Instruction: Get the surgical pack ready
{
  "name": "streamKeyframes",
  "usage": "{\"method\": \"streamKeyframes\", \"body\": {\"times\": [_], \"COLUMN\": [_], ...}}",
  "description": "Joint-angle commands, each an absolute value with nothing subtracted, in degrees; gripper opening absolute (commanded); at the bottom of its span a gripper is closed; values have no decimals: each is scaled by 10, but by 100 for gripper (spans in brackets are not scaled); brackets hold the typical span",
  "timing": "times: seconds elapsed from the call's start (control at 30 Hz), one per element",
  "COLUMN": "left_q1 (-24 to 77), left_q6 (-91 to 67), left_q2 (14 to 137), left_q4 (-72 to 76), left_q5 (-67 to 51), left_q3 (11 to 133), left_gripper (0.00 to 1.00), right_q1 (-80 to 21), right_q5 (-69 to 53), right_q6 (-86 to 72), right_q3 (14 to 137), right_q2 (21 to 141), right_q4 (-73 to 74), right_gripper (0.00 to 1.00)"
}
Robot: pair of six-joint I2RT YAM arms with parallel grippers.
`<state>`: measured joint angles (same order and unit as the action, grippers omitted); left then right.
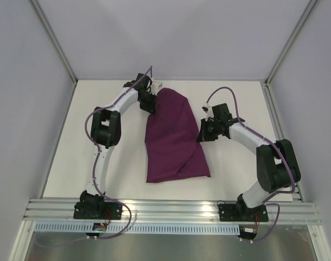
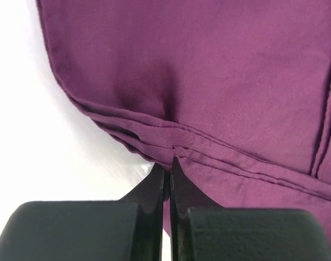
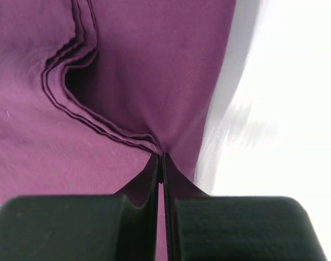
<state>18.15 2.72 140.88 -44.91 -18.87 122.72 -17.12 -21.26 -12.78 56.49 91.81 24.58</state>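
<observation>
The left gripper (image 2: pixel 168 167) has its fingers pressed together on the layered hem of the purple cloth (image 1: pixel 173 144), at the cloth's far left corner. The stitched edges bunch right at the fingertips, and the fabric spreads away beyond them. The cloth lies loosely folded on the white table (image 1: pixel 236 168) between the two arms, wider at the near end. On its right edge, the right gripper (image 3: pixel 161 162) is likewise closed tight. Several folded layers gather to a point at its tips, with bare table just to the right of them. The cloth looks soft, light and limp. It will likely sag and drag rather than keep its shape, and thin layers may slip out of a narrow pinch. Hems and stacked folds, being thicker, make the surest holds. Whether anything lies under the cloth cannot be seen.
</observation>
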Motion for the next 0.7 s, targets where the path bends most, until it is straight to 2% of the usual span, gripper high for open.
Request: {"method": "streamKeyframes", "body": {"times": [0.0, 0.27, 0.37, 0.4, 0.43, 0.5, 0.67], "left_q1": [161, 150, 149, 149, 149, 149, 153], "left_q6": [15, 7, 18, 27, 31, 39, 59], "left_q2": [1368, 1369, 1379, 1380, 1377, 1356, 1288], "left_q4": [-394, -389, -402, -409, -417, -425, -385], "left_q5": [-118, -120, -135, -153, -186, -205, -185], "left_q3": [1223, 1227, 1237, 1241, 1244, 1239, 1206], "left_gripper": [0, 1, 29, 47, 54, 58, 58], "right_q1": [-173, -170, -170, -169, -170, -170, -170], "right_q5": [-200, -211, -221, -227, -230, -229, -214], "right_q6": [-120, -119, -127, -128, -130, -136, -134], "right_q3": [562, 570, 583, 588, 593, 612, 628], "right_q2": [896, 898, 913, 926, 931, 940, 941], "right_q4": [278, 340, 319, 314, 309, 307, 327], "right_gripper": [0, 0, 2, 5, 9, 12, 22]}}
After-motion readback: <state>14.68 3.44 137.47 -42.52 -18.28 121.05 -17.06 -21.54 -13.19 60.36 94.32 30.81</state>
